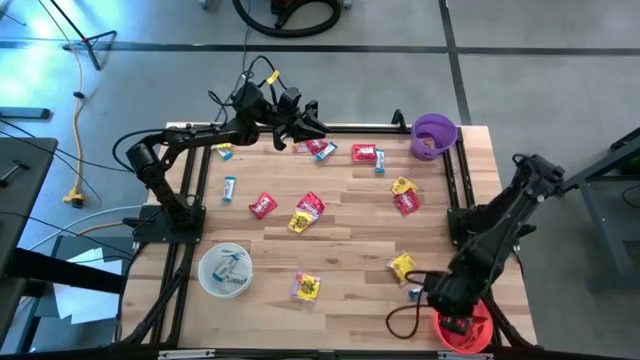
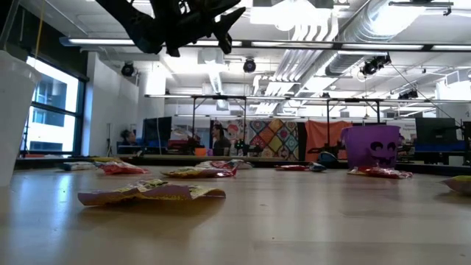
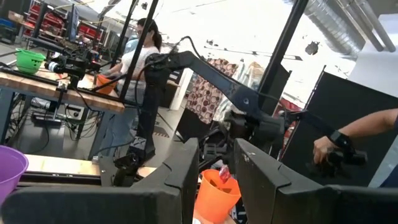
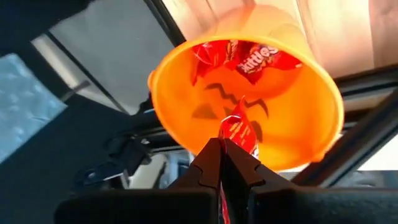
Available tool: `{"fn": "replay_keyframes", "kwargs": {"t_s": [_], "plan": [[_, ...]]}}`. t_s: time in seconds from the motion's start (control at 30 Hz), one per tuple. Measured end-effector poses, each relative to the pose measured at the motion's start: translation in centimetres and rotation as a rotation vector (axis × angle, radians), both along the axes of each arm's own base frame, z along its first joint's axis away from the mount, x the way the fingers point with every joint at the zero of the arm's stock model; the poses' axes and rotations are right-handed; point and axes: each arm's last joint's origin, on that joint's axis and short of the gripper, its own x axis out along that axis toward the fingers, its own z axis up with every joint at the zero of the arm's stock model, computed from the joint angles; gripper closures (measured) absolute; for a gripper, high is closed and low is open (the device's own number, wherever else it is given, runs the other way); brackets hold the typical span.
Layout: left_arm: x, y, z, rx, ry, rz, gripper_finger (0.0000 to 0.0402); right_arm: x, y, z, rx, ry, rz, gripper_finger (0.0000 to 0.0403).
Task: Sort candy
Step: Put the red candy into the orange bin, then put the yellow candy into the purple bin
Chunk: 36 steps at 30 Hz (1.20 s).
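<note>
Covering the pale wooden bench point(image 1: 340, 255), candy point(image 1: 310, 208) lies scattered; right claw point(image 4: 222, 149) pinches a red sweet point(image 4: 238, 132) over the Skittles-filled orange bowl point(image 4: 311, 93); left claw point(image 1: 312, 122) grip unclear; workshop behind

Red bowl point(image 1: 478, 335): partly hidden beneath the right end effector point(image 1: 455, 322) in the high view; contents partly visible there. Red candy point(image 4: 239, 134) held in that end effector: lower part concealed between the fingers. Left end effector point(image 2: 221, 16): cut off by the low view's top edge. White bowl point(image 2: 13, 110): cropped at the left edge. Far candies' wrapper print: too small to read.
</note>
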Motion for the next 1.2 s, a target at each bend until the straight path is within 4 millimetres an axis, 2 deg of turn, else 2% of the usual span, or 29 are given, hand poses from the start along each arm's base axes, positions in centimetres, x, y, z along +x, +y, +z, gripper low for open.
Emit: {"fn": "replay_keyframes", "kwargs": {"t_s": [0.27, 0.4, 0.57, 0.7, 0.8, 0.93, 1.07, 1.2], "plan": [[0.0, 0.0, 0.0, 0.000, 0.000, 0.000, 0.0312, 1.4, 1.5, -3.0, -0.093, 0.018, 0.046, 0.0398], [0.0, 0.0, -0.1, -0.004, 0.006, 0.000, 0.0312, 1.7, 1.7, -3.6, -0.110, 0.046, 0.029, 0.0353], [-0.1, 0.4, -0.3, -0.020, 0.030, 0.011, 0.0312, 1.5, 1.2, -2.6, -0.054, 0.071, 0.007, 0.0268], [-0.4, 1.0, -0.5, 0.011, 0.026, 0.048, 0.0316, 1.2, 0.2, 0.0, 0.021, 0.024, -0.005, 0.0231], [-0.6, 1.6, -0.8, 0.032, 0.036, 0.090, 0.0329, 0.6, -1.6, 2.8, -0.021, -0.106, -0.093, 0.0242], [-0.4, 2.0, -1.9, 0.064, 0.092, 0.147, 0.0359, -0.5, -5.4, 5.6, -0.137, -0.288, -0.272, 0.0308], [0.0, 2.0, -3.4, 0.124, 0.182, 0.257, 0.0392, -1.0, -9.5, 6.7, -0.271, -0.457, -0.408, 0.0390], [0.1, 2.0, -4.7, 0.171, 0.281, 0.345, 0.0399, -0.6, -13.3, 6.3, -0.394, -0.562, -0.483, 0.0382]]}}
